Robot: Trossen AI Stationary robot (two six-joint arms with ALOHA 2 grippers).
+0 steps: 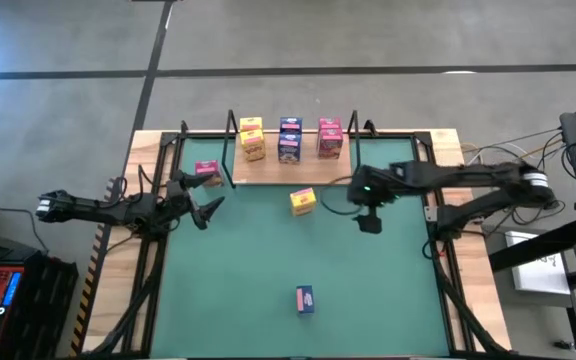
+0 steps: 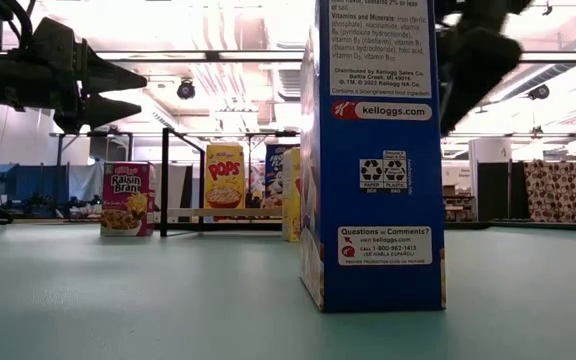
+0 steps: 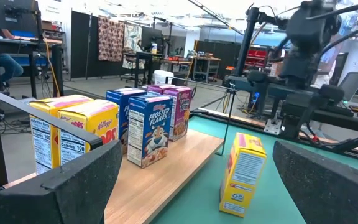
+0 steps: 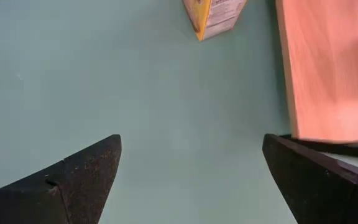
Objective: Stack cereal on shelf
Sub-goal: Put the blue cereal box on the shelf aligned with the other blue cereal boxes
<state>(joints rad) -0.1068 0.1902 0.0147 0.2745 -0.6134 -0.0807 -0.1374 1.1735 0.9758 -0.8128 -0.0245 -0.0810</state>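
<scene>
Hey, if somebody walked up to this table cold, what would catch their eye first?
Probably the row of colourful cereal boxes standing on the wooden shelf at the far edge of the green mat. Next, the strays: a yellow box just in front of the shelf, a pink one by its left end, and a blue one alone near the front. Both tools, left and right, hover open and empty.

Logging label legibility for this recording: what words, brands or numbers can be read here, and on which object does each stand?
"kelloggs.com", "Questions or Comments?", "Vitamins and Minerals": blue box nearest the low camera.
"Raisin Bran": pink box on the mat, low view.
"POPS": yellow box on the shelf, low view.
"Kellogg's FROSTED FLAKES": blue box on the shelf, left wrist view.
Nutrition panels and the fine print on every box: too small to read.
</scene>
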